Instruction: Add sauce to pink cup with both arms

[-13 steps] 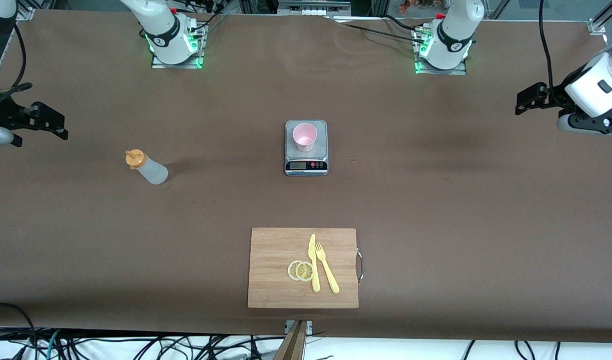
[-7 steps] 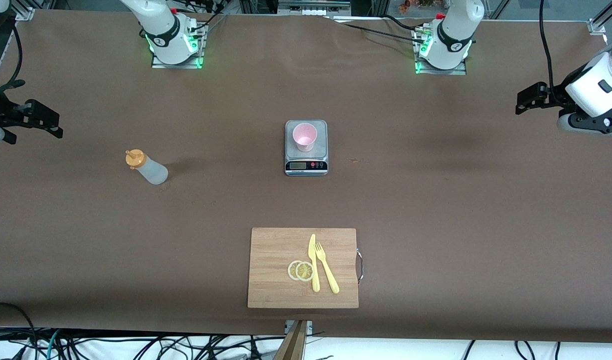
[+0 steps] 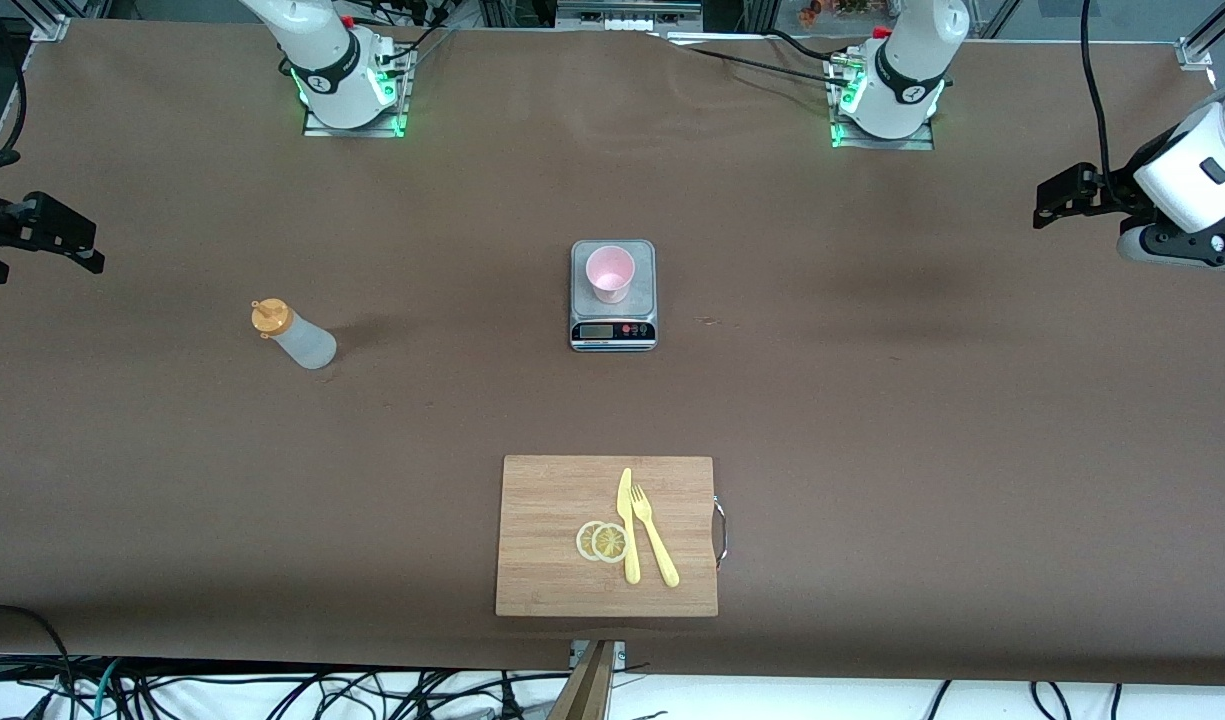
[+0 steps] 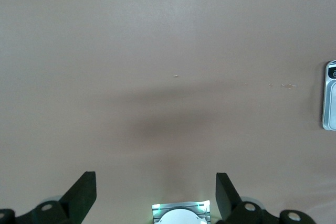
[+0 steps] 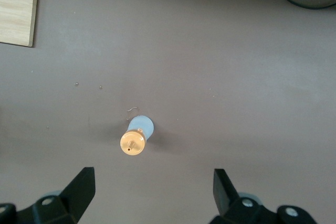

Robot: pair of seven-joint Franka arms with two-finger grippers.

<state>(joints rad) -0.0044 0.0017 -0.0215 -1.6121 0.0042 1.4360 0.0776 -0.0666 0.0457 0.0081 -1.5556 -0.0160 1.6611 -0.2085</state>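
Front view: translucent whitish squeeze bottle with orange nozzle cap [image 3: 294,336] upright on table toward right arm's end; pale pink plastic cup [image 3: 609,273] on grey scale [image 3: 613,332]. Left gripper [image 4: 156,191] and right gripper [image 5: 154,189] both spread, empty, raised over table ends.

Brown table [image 3: 872,400], sauce [image 3: 294,336], scale [image 3: 613,295], cutting board [image 3: 606,535]

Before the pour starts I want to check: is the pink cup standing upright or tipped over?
Upright. The pink cup stands on the grey scale with its round open mouth facing up, and both grippers are away from it.
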